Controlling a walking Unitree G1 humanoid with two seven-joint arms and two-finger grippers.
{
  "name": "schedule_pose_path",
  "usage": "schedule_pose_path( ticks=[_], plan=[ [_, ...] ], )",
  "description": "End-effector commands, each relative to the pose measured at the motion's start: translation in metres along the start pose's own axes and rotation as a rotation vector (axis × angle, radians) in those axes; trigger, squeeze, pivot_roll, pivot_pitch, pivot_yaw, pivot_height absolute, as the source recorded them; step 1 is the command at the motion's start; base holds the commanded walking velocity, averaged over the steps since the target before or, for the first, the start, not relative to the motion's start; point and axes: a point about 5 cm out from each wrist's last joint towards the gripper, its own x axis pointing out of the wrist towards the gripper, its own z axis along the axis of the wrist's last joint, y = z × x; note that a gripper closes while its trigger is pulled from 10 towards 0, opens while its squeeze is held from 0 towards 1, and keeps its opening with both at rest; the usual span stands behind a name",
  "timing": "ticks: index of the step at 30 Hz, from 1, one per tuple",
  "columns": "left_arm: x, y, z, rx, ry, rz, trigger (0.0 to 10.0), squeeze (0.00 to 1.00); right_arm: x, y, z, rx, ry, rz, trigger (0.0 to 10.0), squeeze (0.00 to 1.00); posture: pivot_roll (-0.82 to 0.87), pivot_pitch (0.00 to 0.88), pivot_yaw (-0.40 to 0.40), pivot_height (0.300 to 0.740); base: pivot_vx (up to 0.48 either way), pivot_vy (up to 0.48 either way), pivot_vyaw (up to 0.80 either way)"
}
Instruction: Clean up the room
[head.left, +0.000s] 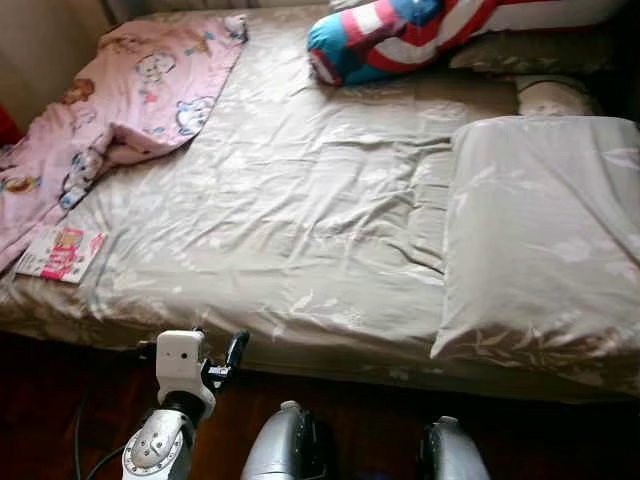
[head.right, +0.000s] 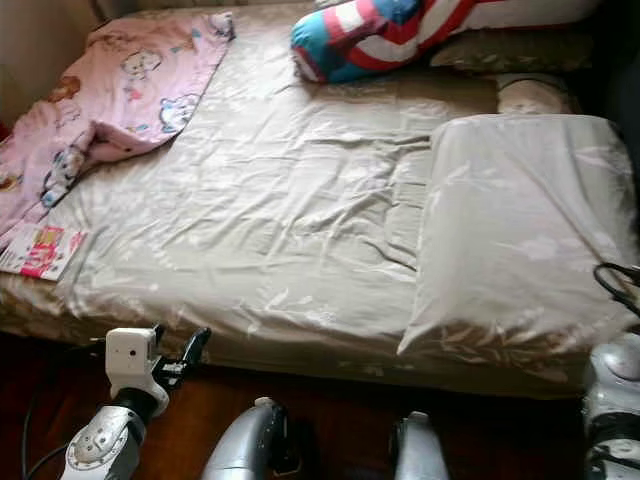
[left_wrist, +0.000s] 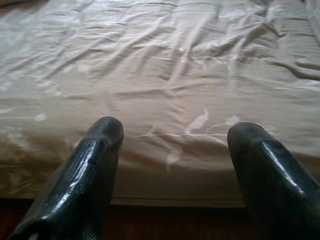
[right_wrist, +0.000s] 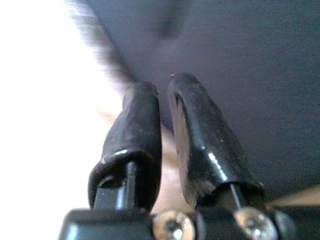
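One pillow (head.left: 545, 240) lies at the bed's (head.left: 300, 200) right edge, long axis running front to back. Left gripper (left_wrist: 172, 150) hovers open at the front edge; right gripper (right_wrist: 165, 130) is closed, empty.

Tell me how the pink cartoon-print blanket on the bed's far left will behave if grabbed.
The pink cartoon-print blanket lies crumpled and folded over itself, so it is probably floppy and will drape and trail. It looks thin, likely light. Its edge lies near the pink booklet, so dragging might shift that.
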Motion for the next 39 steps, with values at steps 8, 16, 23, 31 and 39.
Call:
schedule_pose_path(
  ticks=[8,16,23,31,39],
  plan=[
    [0.003,0.007,-0.012,-0.04,0.032,0.038,10.0,0.0,-0.068,0.085,-0.059,0.083,0.197,0.49,10.0,0.0,-0.02,0.178,0.112,0.705,0.0,0.0,0.0],
    [0.006,0.011,-0.027,-0.059,0.071,0.068,10.0,0.0,-0.097,0.095,-0.085,0.088,0.287,0.593,10.0,0.0,-0.03,0.159,0.097,0.74,0.0,0.0,0.0],
    [0.008,0.017,-0.049,-0.079,0.145,0.122,10.0,0.0,-0.112,0.099,-0.1,0.075,0.376,0.64,10.0,0.0,-0.04,0.129,0.086,0.74,0.0,0.0,0.0],
    [0.01,0.024,-0.077,-0.096,0.286,0.169,10.0,0.0,-0.141,0.098,-0.131,0.038,0.564,0.662,10.0,0.0,-0.05,0.096,0.08,0.74,0.0,0.0,0.0],
    [-0.012,0.029,-0.118,-0.08,0.546,0.211,10.0,0.0,-0.187,0.083,-0.167,-0.018,0.757,0.673,10.0,0.0,-0.06,0.072,0.093,0.74,0.0,0.0,0.0]
  ],
)
